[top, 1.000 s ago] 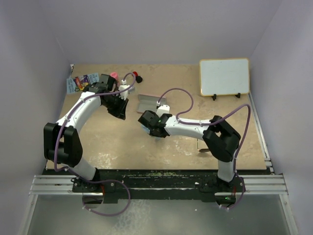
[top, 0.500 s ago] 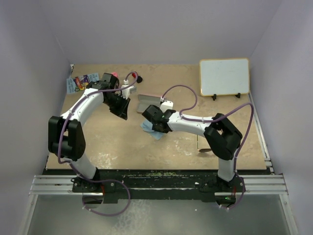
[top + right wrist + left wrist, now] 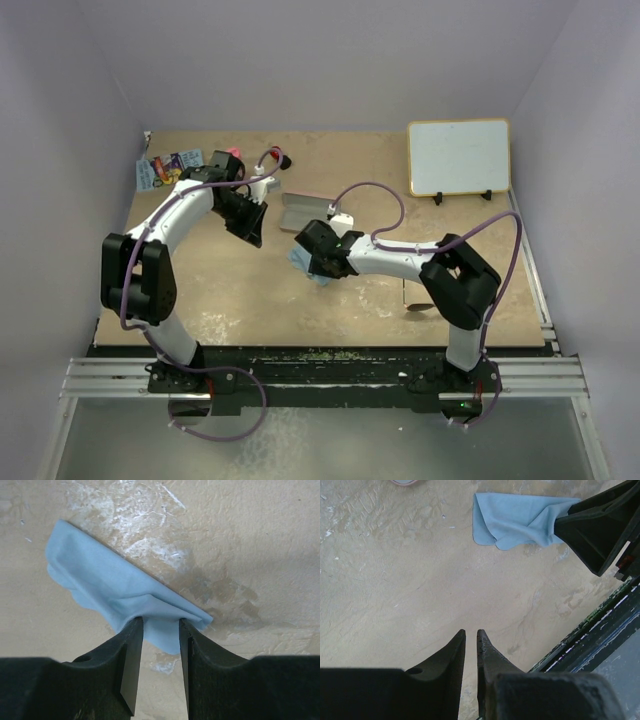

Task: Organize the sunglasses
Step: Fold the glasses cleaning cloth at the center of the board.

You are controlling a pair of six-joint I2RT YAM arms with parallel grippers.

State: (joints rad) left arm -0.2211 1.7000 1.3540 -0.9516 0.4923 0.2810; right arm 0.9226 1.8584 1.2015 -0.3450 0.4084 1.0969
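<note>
Once the right claw pinches a fold of the blue cloth, I'd lift slowly, keeping it caught. The left claw hangs clenched, empty. The sunglasses seem to lie beside the right arm.

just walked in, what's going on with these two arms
The right gripper is down at the table with a bunched fold of the light-blue cloth between its fingers, not yet pinching it. The left gripper hovers a little way off, nearly closed on nothing, looking toward the cloth. A thin dark shape beside the right arm's elbow, probably the sunglasses, lies untouched, so they are not yet put away.
</note>
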